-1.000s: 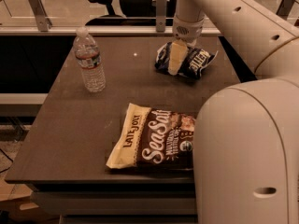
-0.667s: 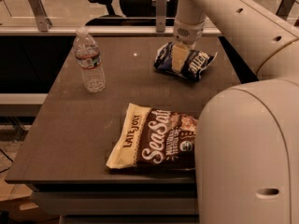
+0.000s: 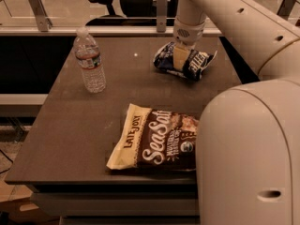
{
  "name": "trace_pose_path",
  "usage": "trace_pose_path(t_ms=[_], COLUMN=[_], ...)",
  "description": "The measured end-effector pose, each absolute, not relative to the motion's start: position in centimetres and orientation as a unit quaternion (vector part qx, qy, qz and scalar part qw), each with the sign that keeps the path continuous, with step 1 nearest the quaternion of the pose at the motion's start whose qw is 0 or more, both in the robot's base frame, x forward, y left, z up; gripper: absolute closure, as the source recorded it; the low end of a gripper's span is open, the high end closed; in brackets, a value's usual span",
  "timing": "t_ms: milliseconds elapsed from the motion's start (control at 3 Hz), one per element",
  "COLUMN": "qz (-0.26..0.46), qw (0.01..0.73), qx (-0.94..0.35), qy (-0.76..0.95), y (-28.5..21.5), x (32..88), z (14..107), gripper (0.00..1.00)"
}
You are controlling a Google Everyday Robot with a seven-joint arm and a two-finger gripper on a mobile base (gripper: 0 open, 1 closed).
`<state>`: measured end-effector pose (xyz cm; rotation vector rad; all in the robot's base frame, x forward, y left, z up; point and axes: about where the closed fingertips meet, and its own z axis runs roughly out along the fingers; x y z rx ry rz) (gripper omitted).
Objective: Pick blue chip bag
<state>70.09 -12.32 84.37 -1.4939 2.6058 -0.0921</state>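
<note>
"Locating the pincer (image 3: 180, 57) first: where does it stand?"

"At the far right of the tabletop (image 3: 93, 121), down on the blue chip bag (image 3: 199, 62). It touches the bag near its middle, a little left of centre."

"Grip state?"

"Closing. The bag is crumpled around the contact, and the pincer is closing on it."

"Lie of the bag?"

"Its long axis runs left to right across the tabletop, dipping slightly toward the right. The bag sits directly under and behind the pincer. In my judgement the coming move calls for a firm close and a straight lift, with no sideways reach."

"Arm pose?"

"The arm (image 3: 225, 18) slants across from the upper right, and its wrist drops nearly upright onto the bag. The water bottle (image 3: 90, 62) and the big chip bag (image 3: 159, 142) lie well apart from it."
</note>
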Motion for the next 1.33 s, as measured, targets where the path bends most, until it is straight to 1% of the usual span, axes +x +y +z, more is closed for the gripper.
trace_pose_path(t_ms=[333,667,1333], qz=[-0.033,-0.010,0.076], qw=[0.072,0.087,0.162], qx=[-0.497,-0.509,-0.548], qy=[0.864,0.857,0.817], y=[-12.5,-12.7,-12.5], x=[70.1,69.9,69.1], z=[85.3,86.6,90.3], gripper=[1.00,1.00,1.00])
